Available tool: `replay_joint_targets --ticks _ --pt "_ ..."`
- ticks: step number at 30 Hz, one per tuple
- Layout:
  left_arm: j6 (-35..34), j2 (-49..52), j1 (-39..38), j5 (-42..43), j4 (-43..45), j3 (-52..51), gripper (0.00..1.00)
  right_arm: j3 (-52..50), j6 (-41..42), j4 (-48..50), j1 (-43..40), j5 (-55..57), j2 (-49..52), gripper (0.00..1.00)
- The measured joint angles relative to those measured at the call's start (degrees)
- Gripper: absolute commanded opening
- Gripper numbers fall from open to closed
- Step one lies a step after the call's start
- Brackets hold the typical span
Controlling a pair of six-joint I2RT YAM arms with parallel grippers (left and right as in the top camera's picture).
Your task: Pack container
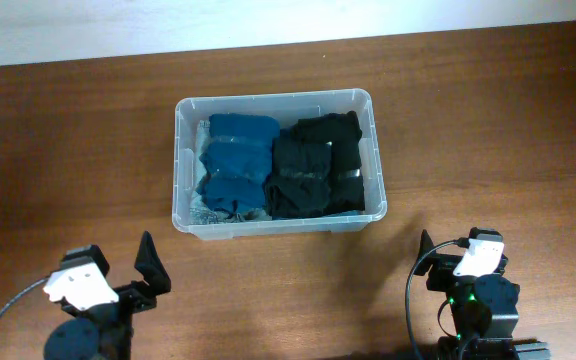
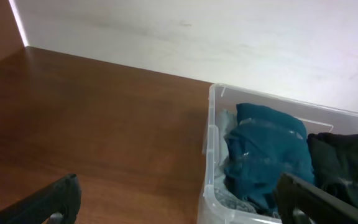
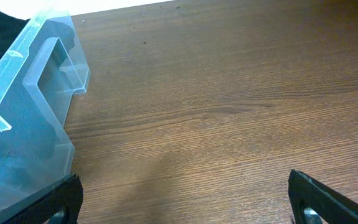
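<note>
container (image 1: pixel 273 97) of clear thin plastic, rectangular, with rounded corners and a rolled rim, mid-table and nearer the far edge than the near one. inside, folded blue clothes (image 1: pixel 238 165) on the left and folded black clothes (image 1: pixel 316 165) on the right, nearly up to the brim. probably light for its size, springy in the walls, slick on the smooth wooden table (image 1: pixel 488 120); likely to slide if nudged. best taken under the rim at the short ends, at the moulded handle recess there. cloth soft and limp, easily pressed down. left gripper (image 2: pixel 179 202) spread wide and empty, by the near left corner. right gripper (image 3: pixel 182 199) likewise spread and empty, toward the near right corner, apart from the container.
</note>
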Motion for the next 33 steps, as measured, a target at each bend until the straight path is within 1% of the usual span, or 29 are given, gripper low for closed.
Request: replay_joint_targets --ticks 5,16,22,28,33 --pt "0.0 -4.5 0.0 0.4 1.7 -5.5 1.0 0.0 0.1 0.0 0.0 0.0 0.0 0.98" --pt "0.1 -11.1 0.0 0.6 7.4 -17.0 1.0 0.0 0.0 0.0 0.0 0.0 0.0 0.98" --pt "0.1 -12.7 0.0 0.6 8.0 -20.6 1.0 0.0 0.1 0.0 0.0 0.0 0.0 0.98" --pt "0.1 -12.8 0.0 0.6 11.0 -25.0 1.0 0.0 0.0 0.0 0.0 0.0 0.0 0.98" --pt "0.1 -12.8 0.0 0.6 11.8 -25.8 1.0 0.0 0.0 0.0 0.0 0.0 0.0 0.98"
